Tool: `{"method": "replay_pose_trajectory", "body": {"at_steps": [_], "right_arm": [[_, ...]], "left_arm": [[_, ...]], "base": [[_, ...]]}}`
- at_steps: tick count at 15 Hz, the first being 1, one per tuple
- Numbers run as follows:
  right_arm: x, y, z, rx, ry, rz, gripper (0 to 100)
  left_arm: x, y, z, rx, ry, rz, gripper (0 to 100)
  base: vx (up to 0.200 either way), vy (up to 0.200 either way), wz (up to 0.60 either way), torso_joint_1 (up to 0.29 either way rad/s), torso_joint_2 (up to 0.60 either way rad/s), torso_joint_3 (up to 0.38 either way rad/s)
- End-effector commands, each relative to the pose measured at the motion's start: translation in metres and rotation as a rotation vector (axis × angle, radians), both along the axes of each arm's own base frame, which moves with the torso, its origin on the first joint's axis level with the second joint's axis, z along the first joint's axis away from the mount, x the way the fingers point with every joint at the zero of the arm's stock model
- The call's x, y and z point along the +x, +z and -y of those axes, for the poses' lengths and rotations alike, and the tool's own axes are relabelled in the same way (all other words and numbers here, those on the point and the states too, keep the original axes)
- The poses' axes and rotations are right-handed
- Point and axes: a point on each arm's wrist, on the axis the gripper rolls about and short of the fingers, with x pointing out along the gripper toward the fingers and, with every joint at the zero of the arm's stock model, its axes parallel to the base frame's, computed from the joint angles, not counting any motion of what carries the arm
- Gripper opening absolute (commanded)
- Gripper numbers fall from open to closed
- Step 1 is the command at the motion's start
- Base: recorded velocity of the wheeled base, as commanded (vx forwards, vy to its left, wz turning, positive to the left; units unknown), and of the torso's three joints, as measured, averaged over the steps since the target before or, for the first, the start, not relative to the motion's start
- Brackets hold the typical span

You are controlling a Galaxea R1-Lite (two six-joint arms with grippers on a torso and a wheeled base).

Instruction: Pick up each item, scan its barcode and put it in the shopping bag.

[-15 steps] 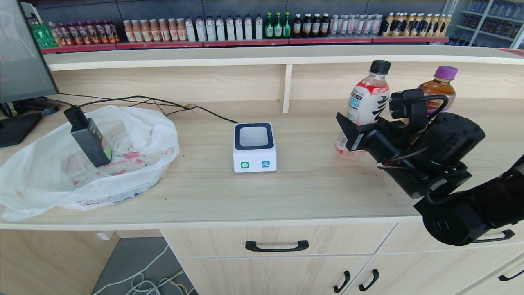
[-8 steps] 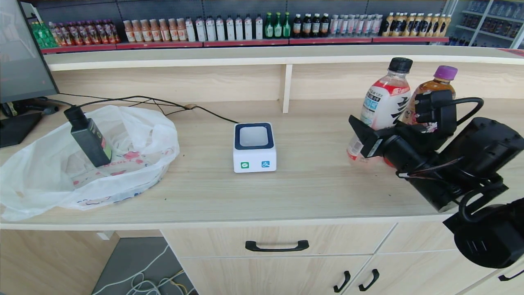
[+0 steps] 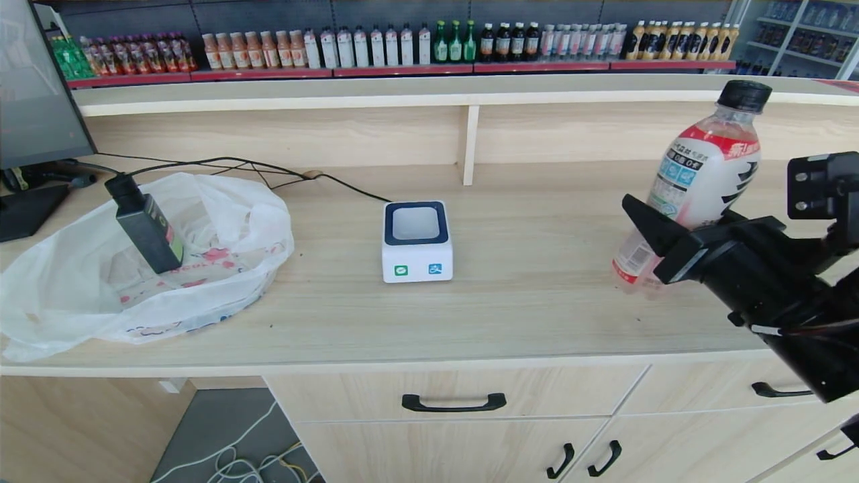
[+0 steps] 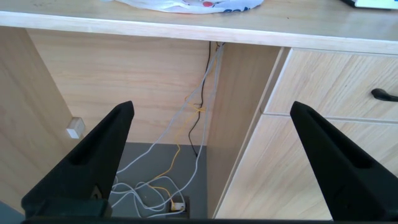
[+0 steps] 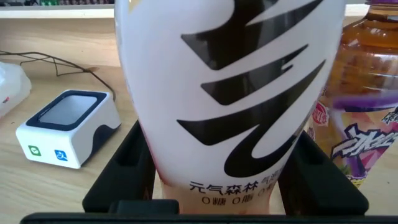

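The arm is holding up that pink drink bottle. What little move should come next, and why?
Probably swing the black-capped bottle leftward over the barcode scanner. The right gripper is clamped on it, tilted, at the right end of the counter, while the scanner's window faces up mid-counter, short of the shopping bag.

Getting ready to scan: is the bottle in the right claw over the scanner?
No, the bottle, held by the right claw, is well right of the scanner.
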Motion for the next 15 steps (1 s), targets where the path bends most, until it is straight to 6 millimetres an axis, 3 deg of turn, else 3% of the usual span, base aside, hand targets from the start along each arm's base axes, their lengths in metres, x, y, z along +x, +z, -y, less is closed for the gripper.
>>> {"method": "replay_pose_trajectory", "body": {"at_steps": [1,8,12,15], "right_arm": [[-0.028,0.003,0.008,0.008,0.019,0.020,0],[-0.065,0.001,0.012,0.017,0.083,0.036,0],[-0.083,-0.006,-0.008,0.008,0.240,0.011,0],[-0.077,-0.005,-0.030,0.038,0.328,-0.022,0]], "left_arm": [[0.000,0.000,0.000,0.000,0.000,0.000,100],[0.000,0.000,0.000,0.000,0.000,0.000,100],[0.000,0.000,0.000,0.000,0.000,0.000,100],[0.000,0.000,0.000,0.000,0.000,0.000,100]], "base": [[0.000,0.000,0.00,0.000,0.00,0.000],[0.000,0.000,0.00,0.000,0.00,0.000],[0.000,0.000,0.00,0.000,0.00,0.000],[0.000,0.000,0.00,0.000,0.00,0.000]]}}
